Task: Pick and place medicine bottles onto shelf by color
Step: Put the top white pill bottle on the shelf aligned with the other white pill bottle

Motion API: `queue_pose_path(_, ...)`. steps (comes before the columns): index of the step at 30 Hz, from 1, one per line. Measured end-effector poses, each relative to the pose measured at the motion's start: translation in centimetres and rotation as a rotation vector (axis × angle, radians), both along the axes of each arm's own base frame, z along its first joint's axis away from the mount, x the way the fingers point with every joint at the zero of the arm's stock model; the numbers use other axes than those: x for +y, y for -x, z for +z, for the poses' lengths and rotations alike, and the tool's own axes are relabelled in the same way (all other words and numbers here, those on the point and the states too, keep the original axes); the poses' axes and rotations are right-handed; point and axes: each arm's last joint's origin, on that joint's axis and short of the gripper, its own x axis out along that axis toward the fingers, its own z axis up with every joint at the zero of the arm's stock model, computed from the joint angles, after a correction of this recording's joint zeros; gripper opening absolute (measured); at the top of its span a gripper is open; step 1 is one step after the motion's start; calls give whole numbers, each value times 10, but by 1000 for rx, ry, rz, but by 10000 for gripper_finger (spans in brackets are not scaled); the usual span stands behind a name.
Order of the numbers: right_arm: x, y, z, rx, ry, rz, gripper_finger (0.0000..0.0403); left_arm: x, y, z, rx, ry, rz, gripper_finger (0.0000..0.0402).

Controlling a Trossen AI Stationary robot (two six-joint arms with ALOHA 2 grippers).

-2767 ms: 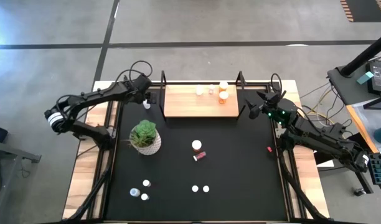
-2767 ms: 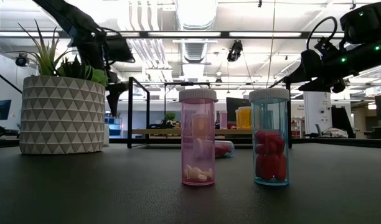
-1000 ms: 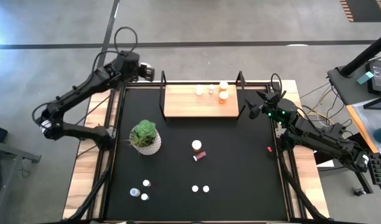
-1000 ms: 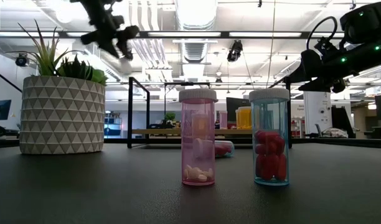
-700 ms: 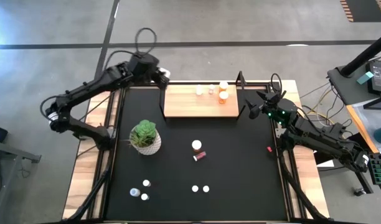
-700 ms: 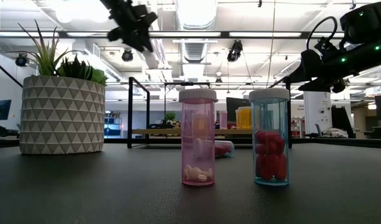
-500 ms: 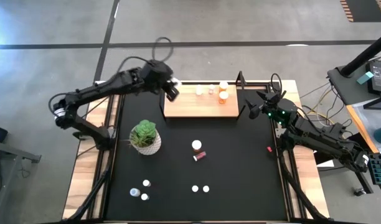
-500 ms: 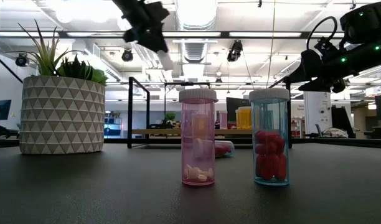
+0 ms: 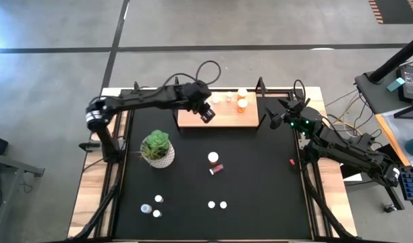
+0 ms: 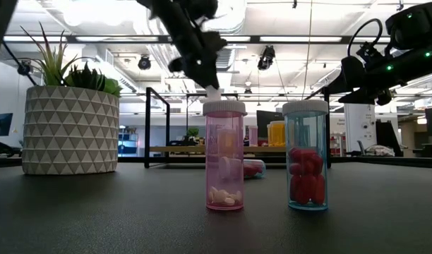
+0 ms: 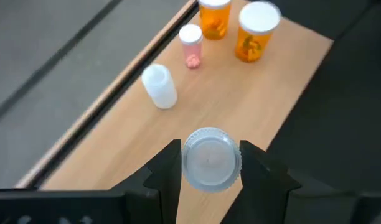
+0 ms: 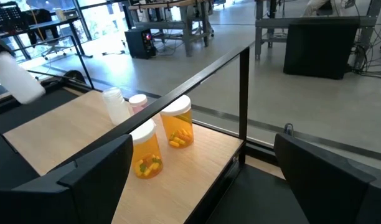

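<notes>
Taking the shelf (image 9: 218, 115) as the landmark, the potted plant (image 9: 157, 148) stands on the black tabletop (image 9: 260, 182) well to the shelf's left and nearer the front edge. Farther forward still on that side, three small white-capped bottles (image 9: 152, 207) sit in a loose group near the tabletop's front left corner.

The left arm reaches across from the left, and the left gripper (image 11: 209, 163) hangs over the left half of the shelf, its jaws clenched on a white bottle (image 11: 210, 159) held cap-up between the two dark fingers (image 11: 167, 168). In the low view this bottle (image 10: 213, 92) shows just under the gripper (image 10: 202, 67), above the shelf board.

On the shelf itself, along its back edge, a white bottle (image 11: 159, 86) stands nearest the gripper, then a small pink bottle (image 11: 191, 45), then two orange bottles (image 11: 251, 31) toward the shelf's right end.

In front of the shelf, mid-tabletop, a white-capped bottle (image 9: 213, 157) stands with a red bottle (image 9: 216, 169) lying just beside it; two more white caps (image 9: 217, 204) sit farther forward.

The right gripper (image 9: 279, 113) waits just off the shelf's right end, jaws released and holding nothing; a small red thing (image 9: 292, 162) lies near the tabletop's right edge
</notes>
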Motion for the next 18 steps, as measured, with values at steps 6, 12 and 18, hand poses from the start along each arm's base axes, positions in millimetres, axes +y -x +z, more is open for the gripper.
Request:
queue_pose_path(6, 0, 0, 0, 0, 0, 0, 380, 10, -30, -23, 41, 22, 13, 122)
queue_pose_path(12, 0, 0, 0, 0, 0, 0, 380, 18, -48, -41, 55, 54, 56, 122)
queue_pose_path(18, 0, 0, 0, 0, 0, 0, 380, 27, -55, -51, 70, 53, 77, 122)
